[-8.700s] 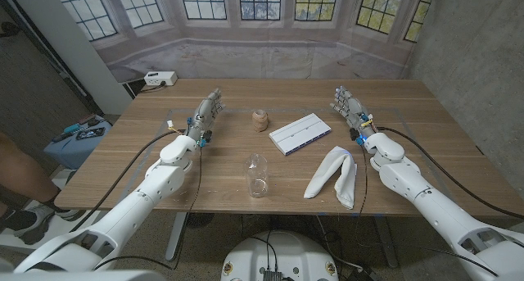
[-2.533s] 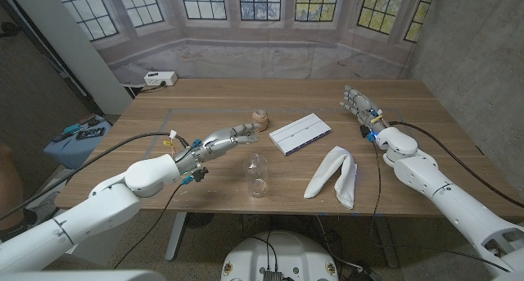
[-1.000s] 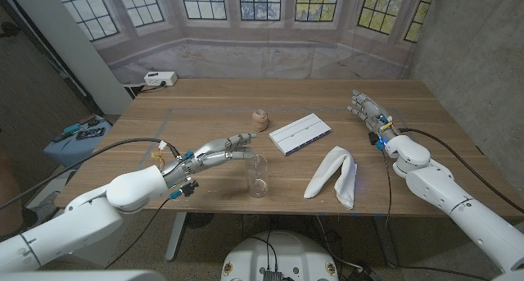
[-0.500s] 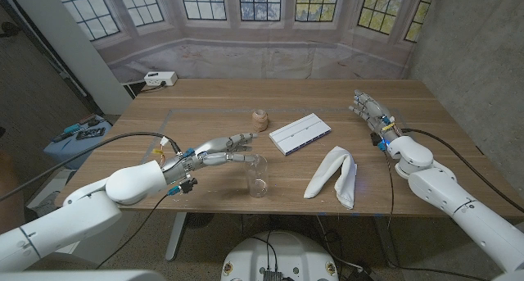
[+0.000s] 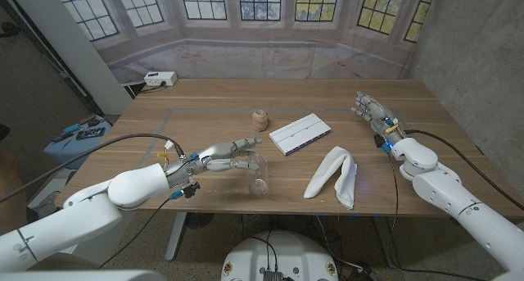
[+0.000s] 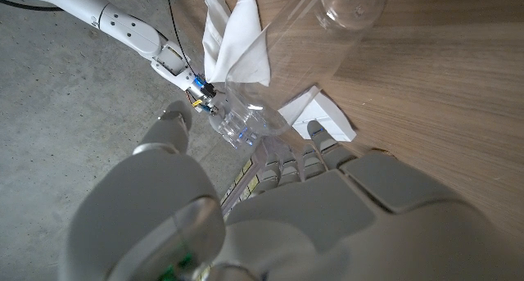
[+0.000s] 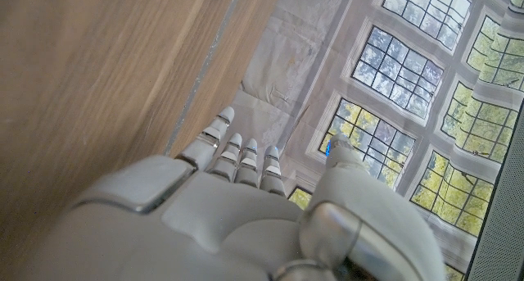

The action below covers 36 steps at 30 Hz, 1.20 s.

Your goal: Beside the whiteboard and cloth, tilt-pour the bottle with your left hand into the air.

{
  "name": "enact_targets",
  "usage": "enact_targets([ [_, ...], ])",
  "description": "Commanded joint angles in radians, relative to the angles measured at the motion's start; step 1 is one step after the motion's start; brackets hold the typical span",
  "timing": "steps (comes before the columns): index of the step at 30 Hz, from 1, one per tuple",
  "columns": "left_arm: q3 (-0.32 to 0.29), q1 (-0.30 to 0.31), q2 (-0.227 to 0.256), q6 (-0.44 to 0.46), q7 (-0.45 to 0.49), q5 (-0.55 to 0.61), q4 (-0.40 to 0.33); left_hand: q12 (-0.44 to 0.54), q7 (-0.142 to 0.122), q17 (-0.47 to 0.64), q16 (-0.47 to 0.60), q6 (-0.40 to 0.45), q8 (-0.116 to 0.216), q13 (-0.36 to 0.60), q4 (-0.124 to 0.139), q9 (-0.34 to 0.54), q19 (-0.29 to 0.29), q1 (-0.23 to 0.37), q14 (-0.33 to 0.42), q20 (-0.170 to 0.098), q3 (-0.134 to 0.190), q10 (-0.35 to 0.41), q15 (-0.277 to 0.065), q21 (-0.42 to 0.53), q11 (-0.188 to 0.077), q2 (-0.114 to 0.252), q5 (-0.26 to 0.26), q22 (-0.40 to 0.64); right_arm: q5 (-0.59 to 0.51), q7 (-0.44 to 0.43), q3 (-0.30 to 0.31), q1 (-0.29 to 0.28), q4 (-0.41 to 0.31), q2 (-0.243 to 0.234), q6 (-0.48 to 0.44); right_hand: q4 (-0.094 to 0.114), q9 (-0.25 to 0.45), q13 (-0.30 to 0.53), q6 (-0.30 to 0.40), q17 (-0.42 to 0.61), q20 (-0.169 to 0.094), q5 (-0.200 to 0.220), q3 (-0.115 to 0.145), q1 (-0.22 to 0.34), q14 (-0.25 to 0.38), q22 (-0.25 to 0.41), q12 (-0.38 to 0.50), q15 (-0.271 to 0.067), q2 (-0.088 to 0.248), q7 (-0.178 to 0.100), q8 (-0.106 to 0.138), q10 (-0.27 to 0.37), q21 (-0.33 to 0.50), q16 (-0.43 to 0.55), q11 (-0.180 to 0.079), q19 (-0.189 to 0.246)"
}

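Note:
A clear plastic bottle [image 5: 259, 174] stands upright near the table's front edge, left of the folded white cloth [image 5: 334, 176] and in front of the whiteboard [image 5: 300, 133]. My left hand [image 5: 228, 156] reaches in from the left at the bottle's upper part, its fingertips at the bottle's side. In the left wrist view the bottle [image 6: 278, 76] sits between the thumb and the fingers of the left hand [image 6: 270, 207], which are still apart; the cloth [image 6: 237, 43] lies beyond. My right hand [image 5: 372, 111] stands open at the far right of the table, fingers straight, holding nothing; the right wrist view shows this right hand [image 7: 237, 224] over the table [image 7: 82, 68].
A small wooden knob-like object [image 5: 259, 117] sits behind the bottle, left of the whiteboard. A white power box [image 5: 160, 79] lies at the back left corner. A blue stool with tools [image 5: 78, 138] stands off the table's left edge.
My left hand has edged closer to the bottle and its fingers are still open at the upper part. The bottle, cloth and whiteboard have not moved; the right hand has barely shifted.

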Motion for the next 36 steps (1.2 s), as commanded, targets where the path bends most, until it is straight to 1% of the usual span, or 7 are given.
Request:
enact_targets([
  [1,-0.028,0.038,0.003,0.016,0.045,0.075,-0.018,0.006,-0.004,0.003,0.004,-0.005,0.000,0.002,-0.007,0.002,0.005,0.018,0.003,-0.001,-0.001,-0.004,-0.004,-0.004,-0.009,-0.003,-0.002,0.005,0.000,0.032,-0.006,0.024,0.035,-0.004,0.010,-0.004,0.002,0.001,0.002,0.001,0.003,-0.002,0.001,0.010,0.011,0.001,0.005,0.002,-0.001,0.004,0.006,0.005,0.003,0.006,0.000,0.008],
  [9,-0.019,0.011,-0.004,0.031,0.039,0.116,-0.005,0.007,-0.006,0.003,0.005,-0.010,0.000,0.002,-0.008,0.002,0.009,0.035,0.006,-0.002,0.000,-0.003,-0.005,-0.009,-0.016,-0.012,-0.001,0.005,-0.001,0.038,-0.008,0.033,0.049,-0.006,0.008,-0.005,0.002,0.001,0.001,0.001,0.007,-0.002,0.001,0.010,0.011,0.001,0.005,0.002,-0.002,0.004,0.006,0.005,0.003,0.006,0.002,0.009],
  [18,0.009,-0.033,-0.009,0.044,0.035,0.177,0.001,0.008,-0.008,0.004,0.007,-0.013,0.001,0.003,-0.008,0.002,0.016,0.054,0.013,-0.004,0.000,-0.001,-0.009,-0.014,-0.022,-0.023,0.001,0.005,0.000,0.036,-0.003,0.022,0.050,-0.009,0.019,-0.006,0.002,0.002,0.001,0.001,0.010,-0.002,0.001,0.010,0.011,0.001,0.005,0.002,-0.002,0.003,0.006,0.005,0.003,0.006,0.001,0.011],
  [26,0.049,-0.069,-0.022,0.043,0.030,0.213,0.015,0.009,-0.010,0.004,0.006,-0.016,0.002,0.003,-0.008,0.002,0.019,0.069,0.013,-0.005,0.001,0.000,-0.010,-0.018,-0.024,-0.031,0.002,0.005,-0.001,0.038,-0.003,0.016,0.051,-0.012,0.020,-0.006,0.002,0.002,0.001,0.002,0.013,-0.002,0.000,0.009,0.011,0.001,0.005,0.002,-0.002,0.003,0.006,0.004,0.002,0.006,0.000,0.011],
  [34,0.080,-0.093,-0.036,0.053,0.034,0.224,0.015,0.010,-0.011,0.004,0.007,-0.020,0.002,0.004,-0.008,0.002,0.024,0.084,0.017,-0.005,0.000,0.001,-0.010,-0.022,-0.026,-0.040,0.004,0.005,-0.001,0.048,-0.008,0.023,0.061,-0.012,0.020,-0.007,0.002,0.002,0.001,0.002,0.015,-0.002,0.000,0.009,0.010,0.001,0.005,0.002,-0.002,0.003,0.007,0.005,0.001,0.006,0.000,0.011],
  [36,0.096,-0.105,-0.046,0.055,0.030,0.221,0.019,0.010,-0.010,0.004,0.007,-0.021,0.002,0.004,-0.007,0.002,0.025,0.086,0.018,-0.004,0.000,0.001,-0.010,-0.022,-0.025,-0.041,0.004,0.005,-0.001,0.051,-0.008,0.025,0.065,-0.013,0.020,-0.007,0.002,0.002,0.001,0.002,0.014,-0.002,0.000,0.009,0.011,0.002,0.005,0.002,-0.002,0.003,0.006,0.005,0.002,0.006,0.001,0.012],
])
